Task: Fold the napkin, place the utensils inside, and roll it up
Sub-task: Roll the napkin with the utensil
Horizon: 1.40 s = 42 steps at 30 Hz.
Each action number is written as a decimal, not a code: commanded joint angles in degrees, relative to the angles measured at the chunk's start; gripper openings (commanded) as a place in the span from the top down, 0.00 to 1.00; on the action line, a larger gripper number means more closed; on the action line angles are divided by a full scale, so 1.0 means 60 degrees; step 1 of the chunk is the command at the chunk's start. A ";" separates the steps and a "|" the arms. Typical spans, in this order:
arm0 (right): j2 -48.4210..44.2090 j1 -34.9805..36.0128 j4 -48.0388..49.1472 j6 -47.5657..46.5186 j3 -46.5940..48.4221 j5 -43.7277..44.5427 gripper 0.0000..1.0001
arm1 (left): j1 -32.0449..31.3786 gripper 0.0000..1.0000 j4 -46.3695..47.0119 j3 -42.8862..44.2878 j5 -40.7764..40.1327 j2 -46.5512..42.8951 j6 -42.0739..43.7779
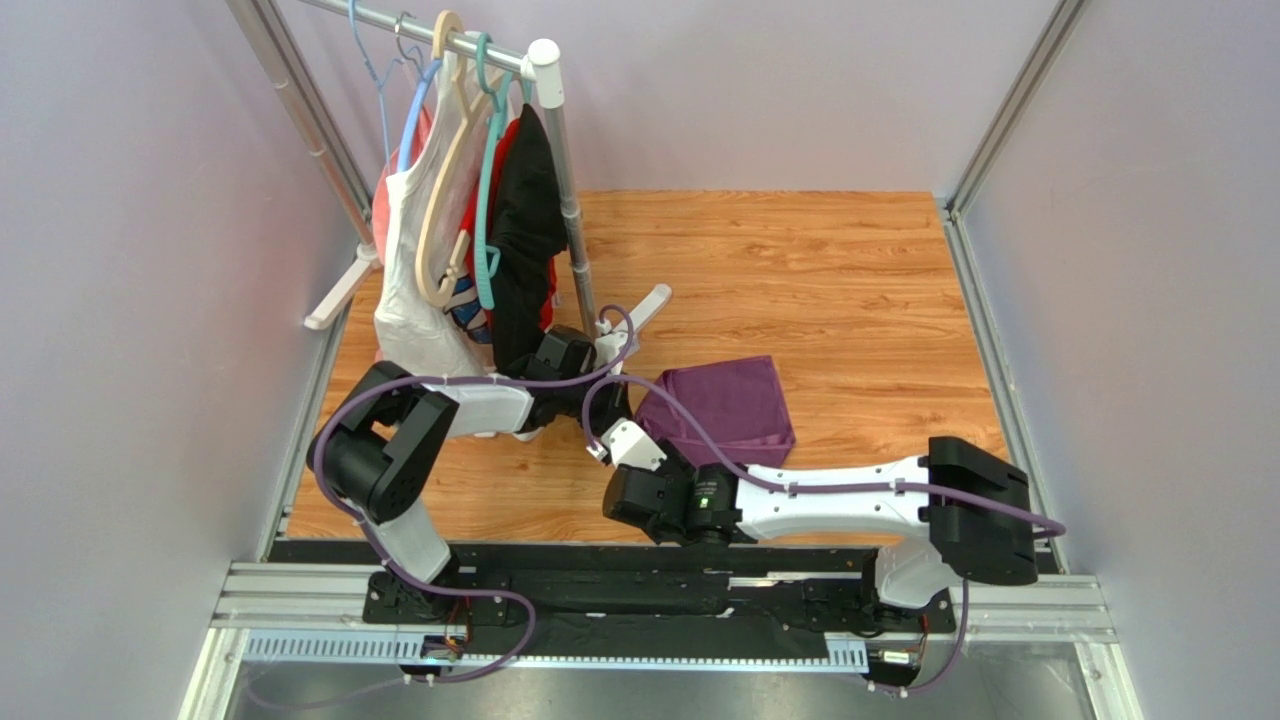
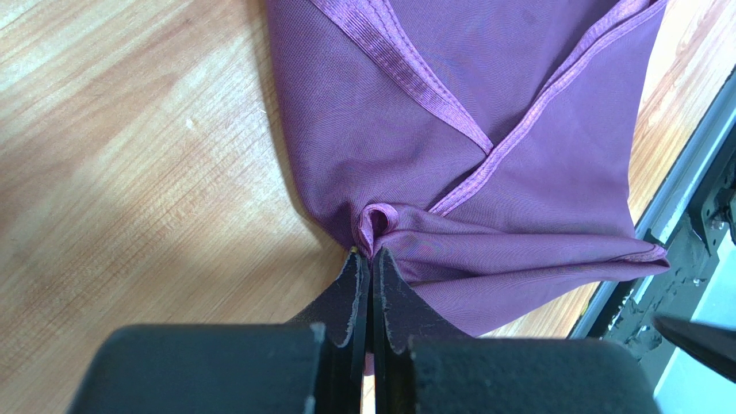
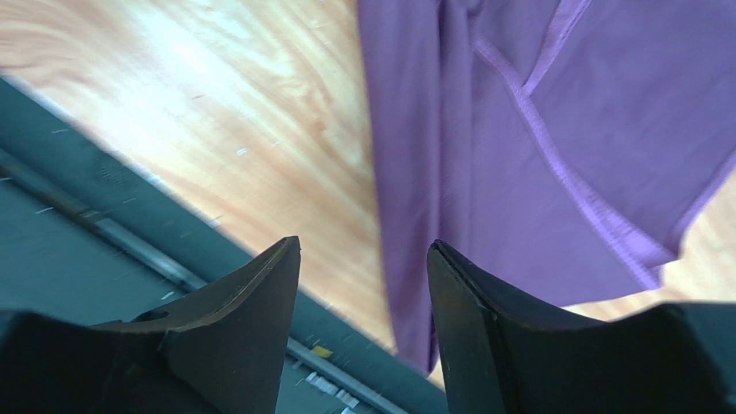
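The purple napkin [image 1: 729, 405] lies folded on the wooden table, its hemmed edges crossing on top [image 2: 518, 155]. My left gripper [image 2: 371, 252] is shut on a bunched corner of the napkin at its near left side. My right gripper [image 3: 363, 246] stands open just above the table's near edge. Nothing is between its fingers, and the napkin [image 3: 553, 129] lies just beyond its right fingertip [image 3: 445, 259]. The utensils are out of view.
A clothes rack with white, red and black garments on hangers [image 1: 466, 225] stands at the back left, close behind the left arm. A dark metal rail [image 1: 661, 600] runs along the near edge. Bare wood [image 1: 857, 270] extends behind and right of the napkin.
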 commanded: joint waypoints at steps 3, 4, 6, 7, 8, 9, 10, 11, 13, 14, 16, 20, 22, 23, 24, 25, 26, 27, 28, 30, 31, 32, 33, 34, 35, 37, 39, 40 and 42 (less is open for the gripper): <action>0.0323 0.0002 0.1376 -0.1200 -0.0242 0.1327 0.40 | 0.0039 1.00 -0.0853 0.0054 -0.0228 0.0249 0.0456; 0.0338 0.0002 0.1609 -0.1258 -0.0300 0.1299 0.40 | 0.0039 1.00 -0.0853 0.0054 -0.0199 0.0249 0.0442; 0.0484 0.0002 0.1801 -0.1405 -0.0491 0.1153 0.40 | 0.0039 1.00 -0.0867 0.0069 -0.0184 0.0292 0.0442; 0.0557 -0.0013 0.1976 -0.1449 -0.0564 0.1108 0.40 | 0.0039 1.00 -0.0867 0.0083 -0.0155 0.0293 0.0442; 0.0659 0.0016 0.2093 -0.1522 -0.0652 0.1108 0.40 | 0.0039 1.00 -0.0853 0.0084 -0.0169 0.0307 0.0456; 0.0733 0.0002 0.2153 -0.1551 -0.0696 0.1151 0.40 | 0.0039 1.00 -0.0867 0.0084 -0.0169 0.0307 0.0442; 0.0777 0.0002 0.2240 -0.1552 -0.0711 0.1181 0.41 | 0.0039 1.00 -0.0867 0.0084 -0.0169 0.0322 0.0442; 0.0821 -0.0027 0.2270 -0.1566 -0.0754 0.1254 0.41 | 0.0039 1.00 -0.0867 0.0084 -0.0169 0.0322 0.0456; 0.0924 -0.0013 0.2387 -0.1566 -0.0813 0.1327 0.41 | 0.0039 1.00 -0.0867 0.0084 -0.0155 0.0322 0.0442; 0.0967 -0.0027 0.2446 -0.1581 -0.0843 0.1415 0.41 | 0.0039 1.00 -0.0867 0.0084 -0.0140 0.0322 0.0471; 0.1114 -0.0056 0.2548 -0.1595 -0.0930 0.1518 0.41 | 0.0039 1.00 -0.0867 0.0084 -0.0140 0.0337 0.0471; 0.1407 -0.0144 0.2578 -0.1523 -0.1004 0.1796 0.41 | 0.0039 1.00 -0.0882 0.0098 -0.0140 0.0322 0.0486; 0.1611 -0.0247 0.2520 -0.1348 -0.1048 0.1826 0.41 | 0.0039 1.00 -0.0911 0.0113 -0.0155 0.0366 0.0500; 0.1685 -0.0276 0.2476 -0.1260 -0.1077 0.1869 0.41 | 0.0039 1.00 -0.0911 0.0113 -0.0169 0.0352 0.0500; 0.1700 -0.0291 0.2345 -0.1157 -0.1092 0.1899 0.41 | 0.0039 1.00 -0.0940 0.0113 -0.0198 0.0351 0.0515; 0.1729 -0.0291 0.2242 -0.0968 -0.1092 0.1928 0.41 | 0.0039 1.00 -0.0955 0.0127 -0.0228 0.0351 0.0515; 0.1730 -0.0291 0.2140 -0.0864 -0.1106 0.2001 0.41 | 0.0054 1.00 -0.0970 0.0128 -0.0257 0.0322 0.0500; 0.1715 -0.0291 0.1892 -0.0747 -0.1121 0.2001 0.41 | 0.0040 1.00 -0.0999 0.0128 -0.0301 0.0322 0.0500; 0.1671 -0.0291 0.1803 -0.0557 -0.1136 0.2030 0.41 | 0.0039 1.00 -0.0999 0.0142 -0.0330 0.0322 0.0515; 0.1540 -0.0291 0.1627 -0.0410 -0.1238 0.1958 0.41 | 0.0054 1.00 -0.1014 0.0142 -0.0374 0.0322 0.0529; 0.1510 -0.0277 0.1568 -0.0337 -0.1267 0.1928 0.41 | 0.0040 1.00 -0.1014 0.0142 -0.0360 0.0322 0.0530; 0.1466 -0.0291 0.1509 -0.0176 -0.1355 0.1928 0.41 | 0.0054 1.00 -0.1028 0.0142 -0.0360 0.0293 0.0544; 0.1466 -0.0306 0.1422 -0.0131 -0.1399 0.1928 0.41 | 0.0040 1.00 -0.1028 0.0142 -0.0360 0.0307 0.0544; 0.1451 -0.0320 0.1421 -0.0102 -0.1443 0.1870 0.41 | 0.0039 1.00 -0.1028 0.0128 -0.0374 0.0293 0.0544; 0.1466 -0.0349 0.1435 -0.0029 -0.1530 0.1725 0.41 | 0.0039 1.00 -0.1014 0.0128 -0.0360 0.0293 0.0544; 0.1553 -0.0437 0.1523 -0.0028 -0.1604 0.1607 0.41 | 0.0054 1.00 -0.1014 0.0128 -0.0345 0.0278 0.0559; 0.1714 -0.0554 0.1553 -0.0014 -0.1634 0.1372 0.41 | 0.0054 1.00 -0.0999 0.0113 -0.0331 0.0264 0.0573; 0.1758 -0.0584 0.1553 -0.0028 -0.1634 0.1183 0.41 | 0.0054 1.00 -0.0999 0.0113 -0.0345 0.0249 0.0574; 0.1802 -0.0672 0.1670 -0.0101 -0.1692 0.0948 0.42 | 0.0054 1.00 -0.0955 0.0084 -0.0301 0.0205 0.0588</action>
